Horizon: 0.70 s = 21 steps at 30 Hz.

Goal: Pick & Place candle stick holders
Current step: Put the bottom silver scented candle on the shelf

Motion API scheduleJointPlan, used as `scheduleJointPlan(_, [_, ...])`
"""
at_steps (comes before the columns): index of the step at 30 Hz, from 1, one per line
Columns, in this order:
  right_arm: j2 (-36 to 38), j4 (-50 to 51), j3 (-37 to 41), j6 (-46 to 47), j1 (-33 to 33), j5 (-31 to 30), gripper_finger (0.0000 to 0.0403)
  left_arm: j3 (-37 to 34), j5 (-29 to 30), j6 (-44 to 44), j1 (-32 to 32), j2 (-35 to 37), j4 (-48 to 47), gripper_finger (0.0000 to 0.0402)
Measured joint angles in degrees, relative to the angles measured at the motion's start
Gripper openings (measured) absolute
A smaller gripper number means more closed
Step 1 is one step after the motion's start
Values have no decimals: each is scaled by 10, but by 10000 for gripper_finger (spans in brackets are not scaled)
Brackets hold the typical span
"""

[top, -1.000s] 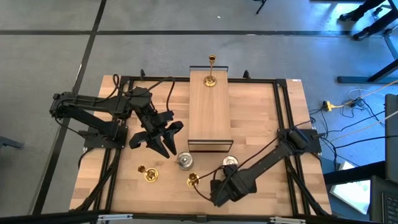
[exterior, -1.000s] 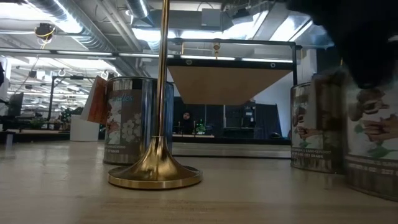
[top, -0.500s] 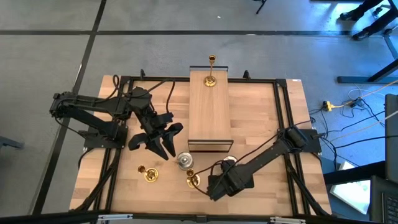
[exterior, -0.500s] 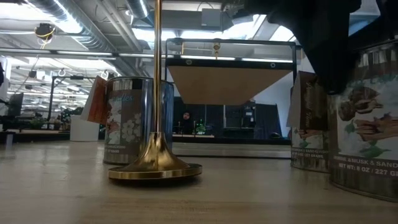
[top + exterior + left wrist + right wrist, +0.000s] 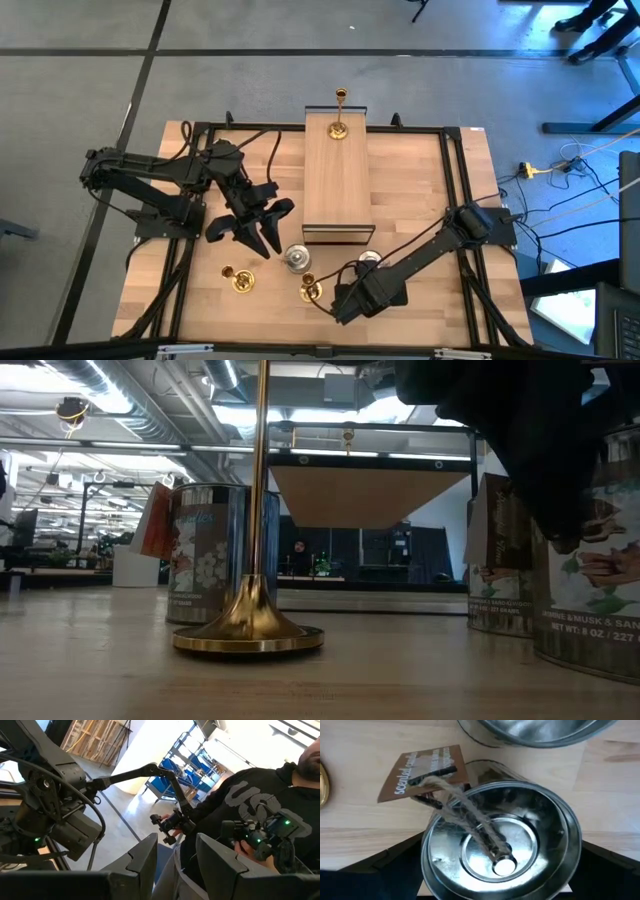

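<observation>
My right gripper (image 5: 342,300) is open and reaches down over a squat silver holder (image 5: 502,850) with a twine loop and a brown tag, near the table's front edge; its fingers stand on either side of the holder. That holder rests on the table (image 5: 590,620). Two more silver holders (image 5: 297,258) (image 5: 370,260) stand behind it. One brass holder (image 5: 310,290) stands just left of my right gripper, another (image 5: 238,280) farther left, and a third (image 5: 338,128) on the wooden box. My left gripper (image 5: 250,232) is open and empty, left of the box. My right gripper comes at the silver holder from above, one finger (image 5: 395,870) outside each side of its round wall (image 5: 432,870). The holder stands upright on the table. I cannot tell whether the fingers touch the wall.
A long wooden box (image 5: 338,190) lies in the table's middle, running from far to near. A black frame (image 5: 455,180) borders the table. A person holding controllers shows in the left wrist view (image 5: 260,820), beyond the table.
My right gripper has barely moved and is still low over the near silver holder. That holder has slid a little leftward on the table. The brass holder beside it rocked and stands upright again.
</observation>
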<state>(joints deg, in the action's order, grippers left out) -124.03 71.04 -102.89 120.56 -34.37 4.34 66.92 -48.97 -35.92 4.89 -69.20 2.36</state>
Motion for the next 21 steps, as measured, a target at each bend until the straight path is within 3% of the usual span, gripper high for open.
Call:
scheduleJointPlan(8, [0, -7, 13, 18, 0, -6, 399, 0, 0, -3, 0, 0, 0, 131])
scheduleJointPlan(21, [-1, -77, 66, 25, -2, 42, 399, 0, 0, -3, 0, 0, 0, 131])
